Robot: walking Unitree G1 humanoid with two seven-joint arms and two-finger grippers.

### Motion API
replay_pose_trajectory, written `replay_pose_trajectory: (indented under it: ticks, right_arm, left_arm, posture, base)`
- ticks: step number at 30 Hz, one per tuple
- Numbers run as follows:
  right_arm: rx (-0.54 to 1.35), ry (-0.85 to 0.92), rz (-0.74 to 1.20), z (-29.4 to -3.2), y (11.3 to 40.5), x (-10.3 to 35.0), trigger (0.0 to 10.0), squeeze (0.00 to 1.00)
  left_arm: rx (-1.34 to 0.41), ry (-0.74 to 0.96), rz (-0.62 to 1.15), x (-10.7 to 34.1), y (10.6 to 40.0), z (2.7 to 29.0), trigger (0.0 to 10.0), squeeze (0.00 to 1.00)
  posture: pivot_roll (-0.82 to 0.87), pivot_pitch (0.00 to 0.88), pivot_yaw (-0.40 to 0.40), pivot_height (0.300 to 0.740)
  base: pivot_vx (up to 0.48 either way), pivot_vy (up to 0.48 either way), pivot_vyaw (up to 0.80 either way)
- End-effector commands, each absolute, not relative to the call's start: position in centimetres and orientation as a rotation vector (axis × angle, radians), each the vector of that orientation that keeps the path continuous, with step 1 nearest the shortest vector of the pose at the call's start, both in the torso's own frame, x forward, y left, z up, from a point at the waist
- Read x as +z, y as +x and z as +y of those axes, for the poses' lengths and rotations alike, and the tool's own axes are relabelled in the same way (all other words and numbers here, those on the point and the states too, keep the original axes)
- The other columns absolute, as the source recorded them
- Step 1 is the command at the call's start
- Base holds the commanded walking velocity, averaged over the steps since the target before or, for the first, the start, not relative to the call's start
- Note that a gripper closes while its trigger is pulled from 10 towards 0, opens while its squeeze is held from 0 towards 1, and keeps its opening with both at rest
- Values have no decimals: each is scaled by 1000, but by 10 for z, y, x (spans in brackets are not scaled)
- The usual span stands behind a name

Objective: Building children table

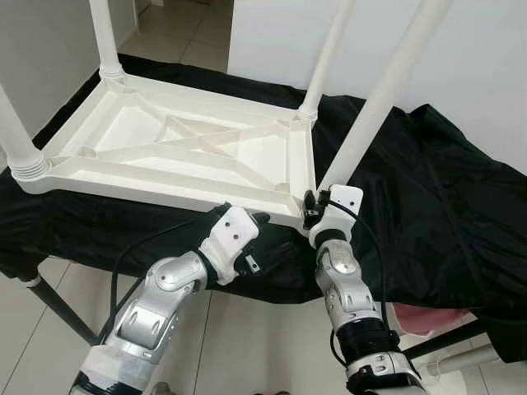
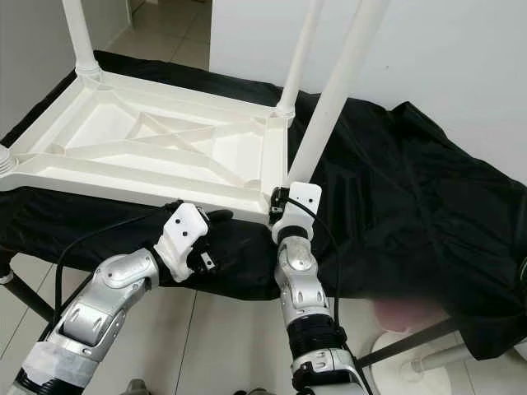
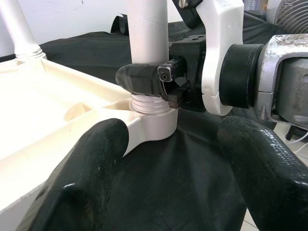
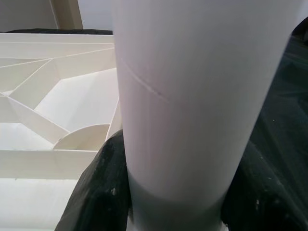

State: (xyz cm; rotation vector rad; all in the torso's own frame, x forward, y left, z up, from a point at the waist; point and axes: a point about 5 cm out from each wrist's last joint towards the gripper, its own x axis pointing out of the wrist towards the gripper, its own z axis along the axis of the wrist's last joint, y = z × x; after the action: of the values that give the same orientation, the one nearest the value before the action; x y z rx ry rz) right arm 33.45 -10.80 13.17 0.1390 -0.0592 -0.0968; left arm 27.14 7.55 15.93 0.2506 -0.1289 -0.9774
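While the right tool (image 1: 317,206) clamps the near table leg (image 1: 370,115) low, the left tool (image 3: 168,159) hovers beside, fingers apart.

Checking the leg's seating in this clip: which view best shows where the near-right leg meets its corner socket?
The left wrist view: the leg enters the socket with threads showing, the right tool clamped just above. The eye views show the joint small, behind that tool. The right wrist view shows the leg's shaft close up.
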Motion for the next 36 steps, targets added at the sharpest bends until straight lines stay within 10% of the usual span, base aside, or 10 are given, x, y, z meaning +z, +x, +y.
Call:
replay_pose_trajectory:
  ticks: [1, 10, 11, 21, 22, 36]
  right_arm:
    - [-160, 118, 22, -122, 332, 115, 10000, 0]
    - [-181, 103, 16, -124, 330, 118, 10000, 0]
    - [-167, 99, 7, -124, 329, 119, 10000, 1000]
    - [8, 112, -38, -139, 327, 118, 10000, 1000]
    - [58, 108, -41, -141, 327, 117, 10000, 0]
    - [447, -23, -95, -153, 339, 130, 10000, 0]
  left_arm:
    - [-997, 244, -119, 157, 269, 71, 10000, 0]
    - [-993, 245, -122, 158, 269, 72, 10000, 0]
    - [-992, 246, -122, 158, 269, 72, 10000, 0]
    - [-988, 245, -126, 159, 270, 72, 10000, 0]
    - [-988, 244, -127, 159, 270, 72, 10000, 0]
    - [-992, 251, -135, 161, 275, 71, 10000, 0]
  posture:
    - [98, 88, -163, 740]
    - [99, 87, -162, 740]
    - [99, 87, -162, 740]
    - [93, 80, -161, 740]
    - [89, 78, -160, 740]
    - [87, 67, -152, 740]
  base:
    - [0, 0, 0]
    - [0, 0, 0]
    - [0, 0, 0]
    - [0, 0, 0]
    - [0, 0, 0]
    - [0, 0, 0]
